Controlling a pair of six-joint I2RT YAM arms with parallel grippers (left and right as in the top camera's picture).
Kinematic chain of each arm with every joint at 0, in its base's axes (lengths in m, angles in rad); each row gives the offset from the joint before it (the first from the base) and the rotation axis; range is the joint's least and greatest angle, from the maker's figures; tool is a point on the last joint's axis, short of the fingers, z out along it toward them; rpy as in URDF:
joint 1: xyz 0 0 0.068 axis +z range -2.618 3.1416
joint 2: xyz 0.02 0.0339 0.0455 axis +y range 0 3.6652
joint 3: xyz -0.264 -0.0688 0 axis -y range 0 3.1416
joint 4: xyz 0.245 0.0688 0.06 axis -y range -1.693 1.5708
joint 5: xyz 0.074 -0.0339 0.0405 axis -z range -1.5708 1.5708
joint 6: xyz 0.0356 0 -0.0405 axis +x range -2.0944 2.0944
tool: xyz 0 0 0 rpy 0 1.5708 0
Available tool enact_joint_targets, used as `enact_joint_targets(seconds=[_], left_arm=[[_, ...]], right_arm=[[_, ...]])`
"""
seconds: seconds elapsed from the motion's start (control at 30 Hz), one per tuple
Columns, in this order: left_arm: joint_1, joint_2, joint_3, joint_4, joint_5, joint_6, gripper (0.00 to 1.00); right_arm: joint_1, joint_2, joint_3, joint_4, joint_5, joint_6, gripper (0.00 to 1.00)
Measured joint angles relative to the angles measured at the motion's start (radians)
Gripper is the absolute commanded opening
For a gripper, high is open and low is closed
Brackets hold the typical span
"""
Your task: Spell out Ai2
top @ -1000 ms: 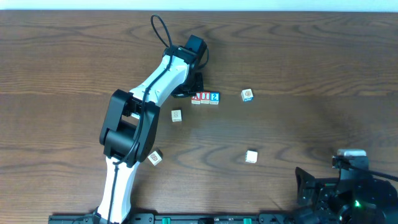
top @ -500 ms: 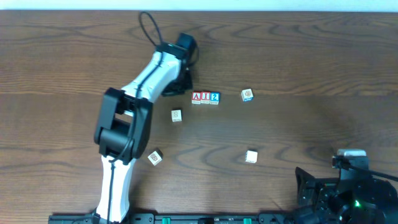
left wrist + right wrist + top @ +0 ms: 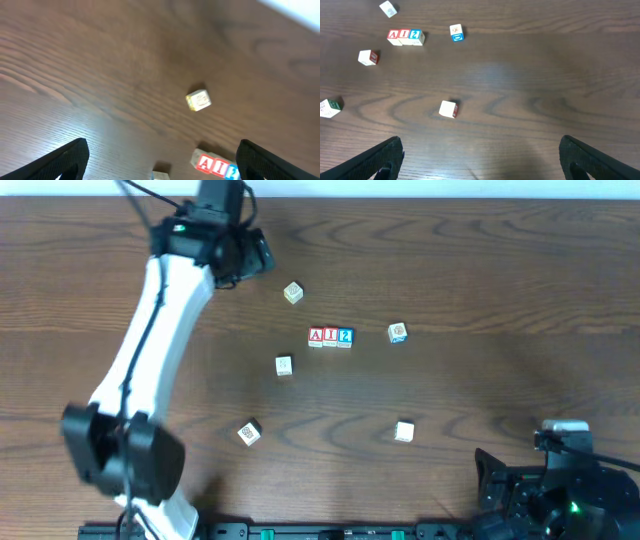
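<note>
Three cubes stand touching in a row at the table's middle: red A (image 3: 317, 337), red I (image 3: 331, 337), blue 2 (image 3: 345, 337). The right wrist view has the A (image 3: 393, 35), I (image 3: 404, 35) and 2 (image 3: 415, 36) at its top left. They sit low in the left wrist view as A (image 3: 206, 163) and I (image 3: 219, 167), with the 2 (image 3: 231, 171) partly hidden by a gripper finger. My left gripper (image 3: 258, 258) hangs open and empty near the far left edge, well away from the row. The right gripper (image 3: 487, 160) is open and empty over bare wood at the near right.
A cube with an orange-and-blue mark (image 3: 398, 332) lies right of the row. Pale cubes lie scattered: one behind-left of the row (image 3: 293, 292), one in front-left (image 3: 284, 365), one near the left arm (image 3: 249, 432), one in front-right (image 3: 404, 431).
My left arm swung from beside the A cube up and left to the far edge, and its jaws opened. A pale cube now lies behind-left of the row. The right arm stayed still.
</note>
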Motion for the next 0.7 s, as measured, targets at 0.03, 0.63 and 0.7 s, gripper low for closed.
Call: enact_joint_targets(seconds=[0.03,0.63,0.7], left_arm=[[0.005,-0.033,0.0,-0.002,-0.004,0.0,0.95],[0.018,-0.233,0.002,-0.221,-0.148,0.088,0.95],[0.023,-0.267,0.002,-0.227,-0.161,0.141,0.95]], right_arm=[[0.0,0.0,0.0,0.0,0.0,0.0,0.99],[0.0,0.0,0.0,0.0,0.0,0.0,0.99],[0.0,0.0,0.0,0.0,0.0,0.0,0.99]])
